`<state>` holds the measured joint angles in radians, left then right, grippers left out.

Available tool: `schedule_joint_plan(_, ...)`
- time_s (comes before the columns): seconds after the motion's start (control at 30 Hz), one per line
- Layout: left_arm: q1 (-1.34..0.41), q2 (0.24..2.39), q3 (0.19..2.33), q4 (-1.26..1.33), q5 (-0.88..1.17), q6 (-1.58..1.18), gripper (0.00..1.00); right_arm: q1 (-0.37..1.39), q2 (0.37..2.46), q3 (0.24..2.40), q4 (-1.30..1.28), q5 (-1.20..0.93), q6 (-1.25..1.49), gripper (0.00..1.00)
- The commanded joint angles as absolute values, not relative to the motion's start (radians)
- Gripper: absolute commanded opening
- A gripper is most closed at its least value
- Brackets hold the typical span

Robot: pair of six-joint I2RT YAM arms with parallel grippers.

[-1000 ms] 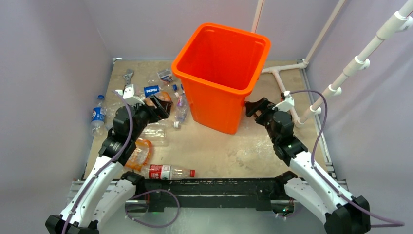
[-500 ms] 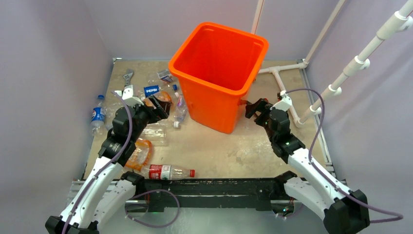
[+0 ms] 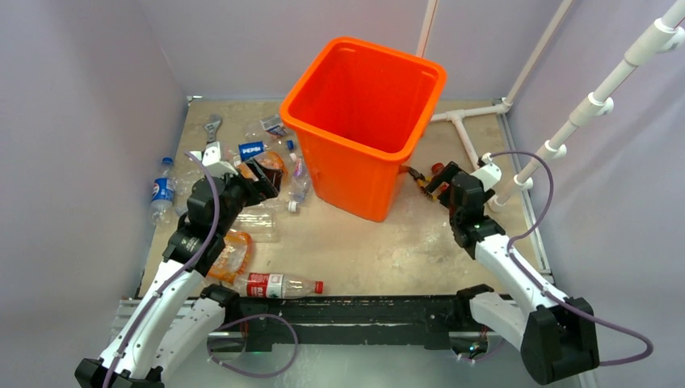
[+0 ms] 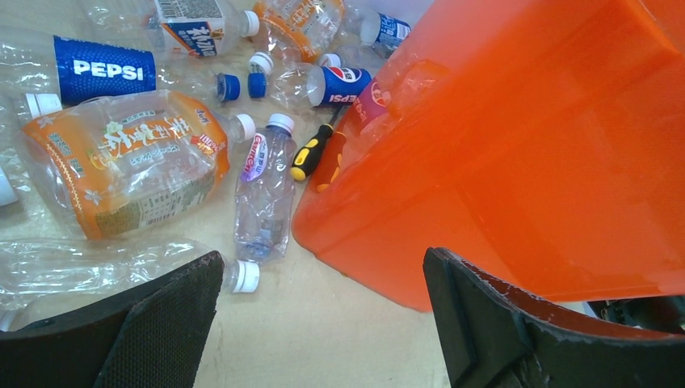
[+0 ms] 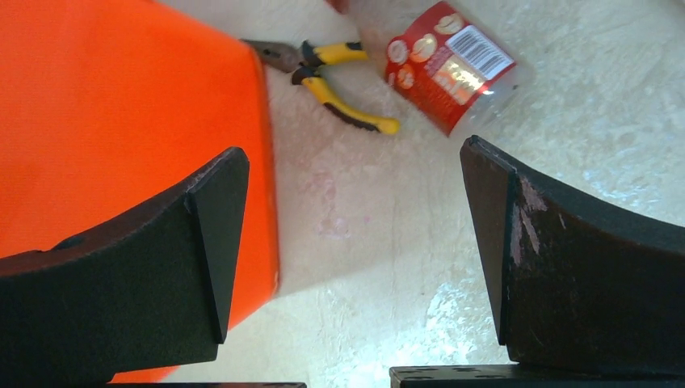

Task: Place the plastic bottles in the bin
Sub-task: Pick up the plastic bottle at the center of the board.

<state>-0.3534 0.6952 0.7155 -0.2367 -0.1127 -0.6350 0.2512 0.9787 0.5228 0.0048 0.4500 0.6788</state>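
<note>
No bottles in the bin that we can see.

We find the bin toward the far edge of the worktop, its visible inside bare; most bottles lie between it and the left edge, a red-capped bottle near the front edge, a red-labelled bottle beside the pliers toward the right edge; the left gripper hangs over the litter, fingers spread wide, holding nothing; the right gripper gapes just as empty; we judge the job barely begun, every bottle yet to go in.
</note>
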Motion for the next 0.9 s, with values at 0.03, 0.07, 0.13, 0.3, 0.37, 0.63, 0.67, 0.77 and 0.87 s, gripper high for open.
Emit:
schedule_joint_plan(0.03, -0.347, 0.706, 0.722, -0.229, -0.114, -0.643, 0.94, 0.242, 1.080, 0.554, 0.041, 0.631, 0.714, 0.99)
schedule_joint_plan(0.07, -0.347, 0.710, 0.722, -0.229, -0.112, -0.644, 0.94, 0.240, 1.112, 0.565, 0.049, 0.648, 0.715, 0.99)
schedule_joint_plan(0.13, -0.346, 0.717, 0.725, -0.232, -0.108, -0.645, 0.94, 0.229, 1.187, 0.587, 0.069, 0.665, 0.715, 0.99)
schedule_joint_plan(0.3, -0.347, 0.720, 0.727, -0.237, -0.102, -0.644, 0.94, 0.192, 1.323, 0.650, 0.092, 0.699, 0.710, 0.99)
schedule_joint_plan(0.37, -0.347, 0.718, 0.727, -0.238, -0.103, -0.643, 0.94, 0.192, 1.340, 0.658, 0.110, 0.710, 0.693, 0.99)
schedule_joint_plan(0.63, -0.347, 0.716, 0.721, -0.227, -0.084, -0.649, 0.94, 0.166, 1.456, 0.748, 0.097, 0.629, 0.655, 0.99)
schedule_joint_plan(0.67, -0.347, 0.716, 0.721, -0.227, -0.083, -0.650, 0.95, 0.165, 1.467, 0.756, 0.091, 0.612, 0.655, 0.99)
schedule_joint_plan(0.77, -0.347, 0.712, 0.719, -0.227, -0.083, -0.649, 0.95, 0.164, 1.478, 0.755, 0.099, 0.553, 0.652, 0.98)
schedule_joint_plan(0.87, -0.347, 0.711, 0.719, -0.227, -0.082, -0.650, 0.95, 0.164, 1.495, 0.762, 0.079, 0.496, 0.656, 0.97)
